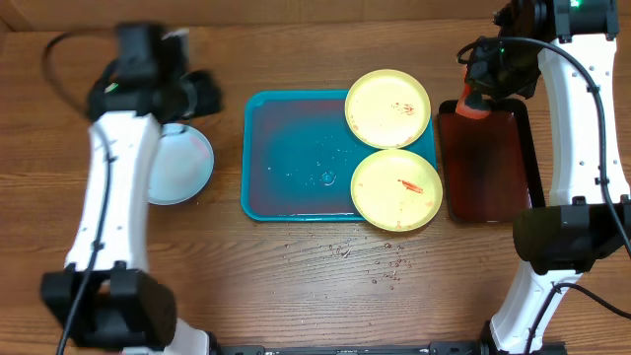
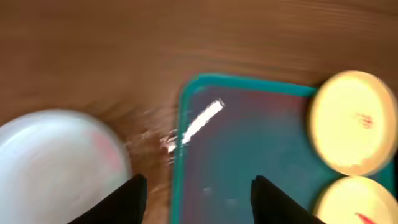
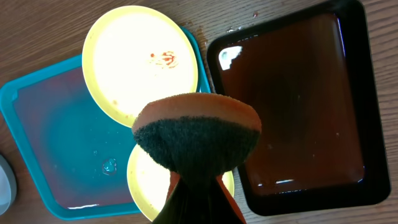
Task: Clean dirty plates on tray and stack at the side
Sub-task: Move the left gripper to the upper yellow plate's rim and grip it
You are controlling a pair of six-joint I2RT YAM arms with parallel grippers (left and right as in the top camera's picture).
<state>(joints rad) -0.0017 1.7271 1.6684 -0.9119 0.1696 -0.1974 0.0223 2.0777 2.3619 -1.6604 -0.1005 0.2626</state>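
Left fingers [image 1: 203,95]: Mine are part open with nothing between them. The left wrist view is smeared by blur, and there the gap sits over the tray's 9 o'clock rim.
Pale plate [image 1: 179,164]: It lies flat on the tabletop [image 1: 296,281] at 7 o'clock from my left fingers and apart from them. It is outside the tray, near its 9 o'clock rim but not touching. I cannot tell whether it carries any marks.
Turquoise tray [image 1: 291,148]: It sits in the middle of the tabletop. Its bare floor is wet, with small beads of water near the centre. Both yellow plates are on its 3 o'clock side.
Far yellow plate [image 1: 387,108]: It is at the tray's 1 o'clock corner and overhangs the rim. A reddish smear sits just off its centre.
Near yellow plate [image 1: 396,189]: It is at the tray's 5 o'clock corner and also overhangs the rim, with a red streak across its middle. Its edge meets the far plate's edge, or very nearly; I cannot tell which.
Water drops [image 1: 380,264]: They are scattered on the tabletop at 6 o'clock from the near yellow plate.
Dark tray [image 1: 490,168]: It stands just beside the turquoise tray at 3 o'clock. Its floor is glossy brown with bright reflections.
Right fingers [image 3: 198,196]: Mine are clamped on a sponge [image 3: 196,137] with an orange back and a dark scouring face. I hold it over the dark tray's 12 o'clock end, at 3 o'clock from the far yellow plate and apart from both plates.
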